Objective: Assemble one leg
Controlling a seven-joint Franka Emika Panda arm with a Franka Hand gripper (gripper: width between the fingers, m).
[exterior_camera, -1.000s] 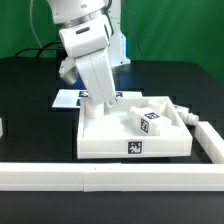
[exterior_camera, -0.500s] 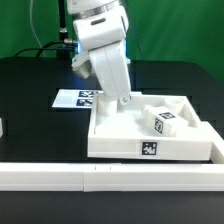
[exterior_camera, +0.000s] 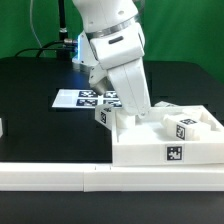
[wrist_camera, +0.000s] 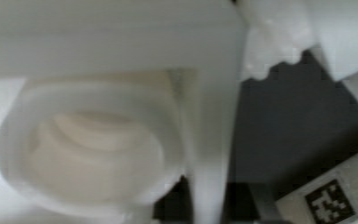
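The large white square panel [exterior_camera: 150, 150] lies on the black table toward the exterior view's right. My gripper [exterior_camera: 143, 107] reaches down onto its far rim, and the hand hides the fingers there. In the wrist view the gripper [wrist_camera: 190, 206] has its jaws on either side of the thin upright rim wall [wrist_camera: 190, 130], beside a round corner hole [wrist_camera: 91, 140]. One leg [exterior_camera: 181, 128], a small white tagged block, lies inside the panel. Another tagged leg [exterior_camera: 103, 116] sits on the table at the panel's left corner. A tagged white piece [wrist_camera: 329, 194] shows in the wrist view.
The marker board [exterior_camera: 78, 98] lies on the table behind the panel. A long white rail [exterior_camera: 55, 175] runs along the front edge. A small white part [exterior_camera: 2, 128] sits at the exterior view's left edge. A green backdrop stands behind.
My arm and the panel have moved together toward the exterior view's right, with the leg riding inside. A leg by the panel's left corner has come into view.
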